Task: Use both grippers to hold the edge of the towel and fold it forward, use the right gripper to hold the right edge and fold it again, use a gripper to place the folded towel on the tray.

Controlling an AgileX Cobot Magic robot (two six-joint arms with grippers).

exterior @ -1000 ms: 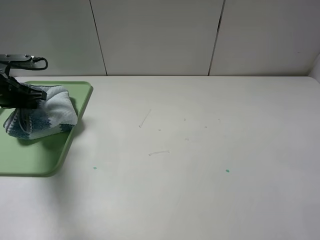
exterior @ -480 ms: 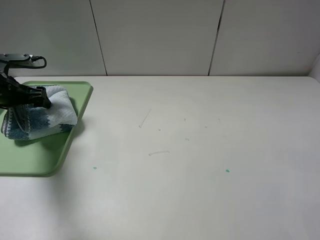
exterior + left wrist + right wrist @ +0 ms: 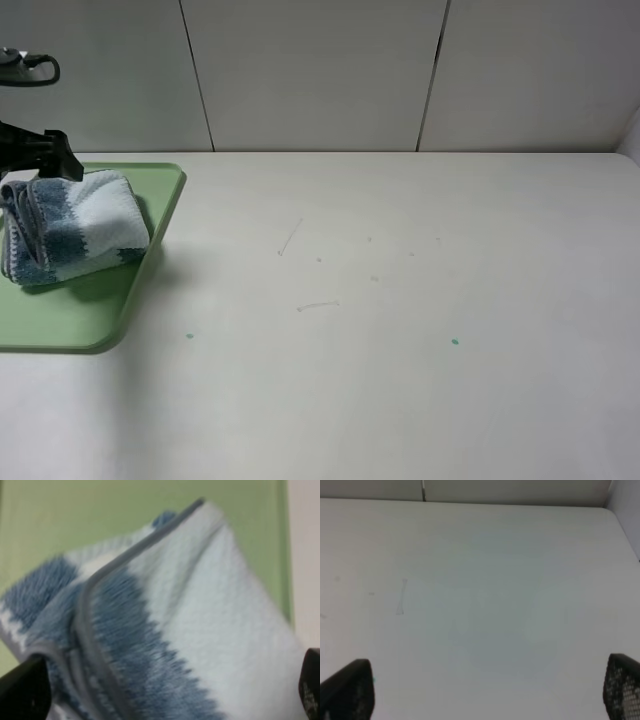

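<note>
The folded blue-grey and white striped towel (image 3: 80, 225) lies on the light green tray (image 3: 70, 315) at the left edge of the table. My left gripper (image 3: 48, 158) hangs just above and behind the towel, open and empty. In the left wrist view the towel (image 3: 200, 605) fills the picture, its grey hem (image 3: 140, 547) runs across the fold, and the tray (image 3: 75, 515) shows behind it. The left gripper (image 3: 165, 690) has its jaws wide apart. My right gripper (image 3: 485, 687) is open and empty over bare table; it is out of the exterior view.
The white table (image 3: 400, 300) carries only faint scratches and two small green specks (image 3: 455, 342). A panelled wall (image 3: 320, 70) stands behind the table's far edge. The tray reaches the left border of the exterior view.
My left gripper has let go of the towel and risen up and back. The towel has shifted slightly left on the tray.
</note>
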